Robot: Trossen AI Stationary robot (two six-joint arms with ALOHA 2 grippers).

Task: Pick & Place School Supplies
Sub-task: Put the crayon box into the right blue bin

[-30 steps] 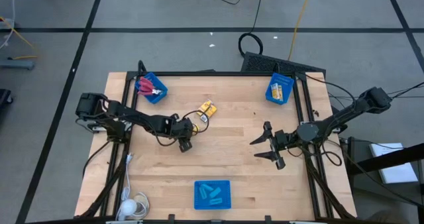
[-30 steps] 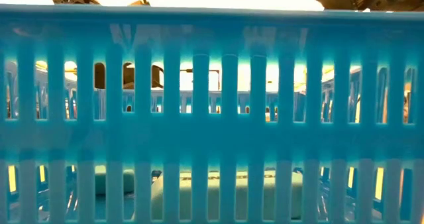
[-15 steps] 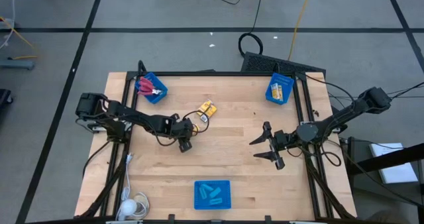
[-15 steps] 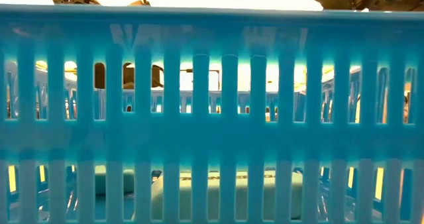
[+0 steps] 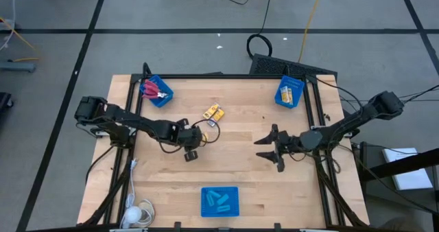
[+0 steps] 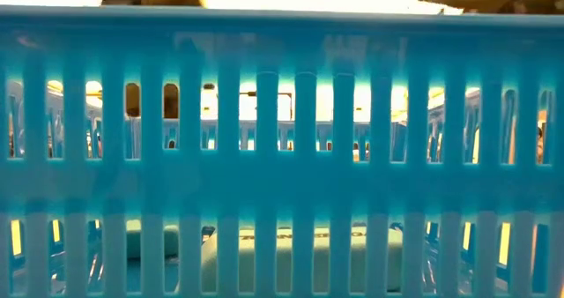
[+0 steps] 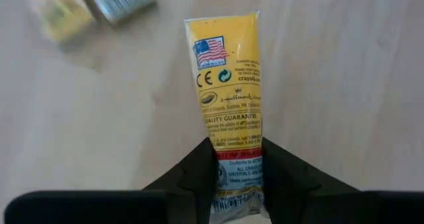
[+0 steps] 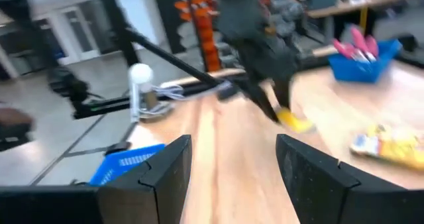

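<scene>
A yellow pack [image 7: 228, 91] is held up off the wood, its near end pinched between the left gripper [image 7: 236, 174]'s two dark fingers, which press against both its sides. In the high view this gripper [image 5: 204, 137] sits left of centre, just below two more yellow packs [image 5: 213, 112] lying loose on the table [image 5: 233, 170]. The red-handled scissors [image 5: 152, 90] rest in a blue bin [image 5: 157, 90] at the upper left of the tabletop; another bin [image 5: 289, 92] at the upper right holds yellow packs, and a third bin [image 5: 219, 200] at the bottom centre holds light-blue pieces [image 5: 218, 198]. Grey floor with dark lines and cables surrounds the table. The left arm reaches in low from the left edge. The right gripper [image 5: 266, 148] hovers right of centre, fingers spread and empty, its arm stretching in from the right.
</scene>
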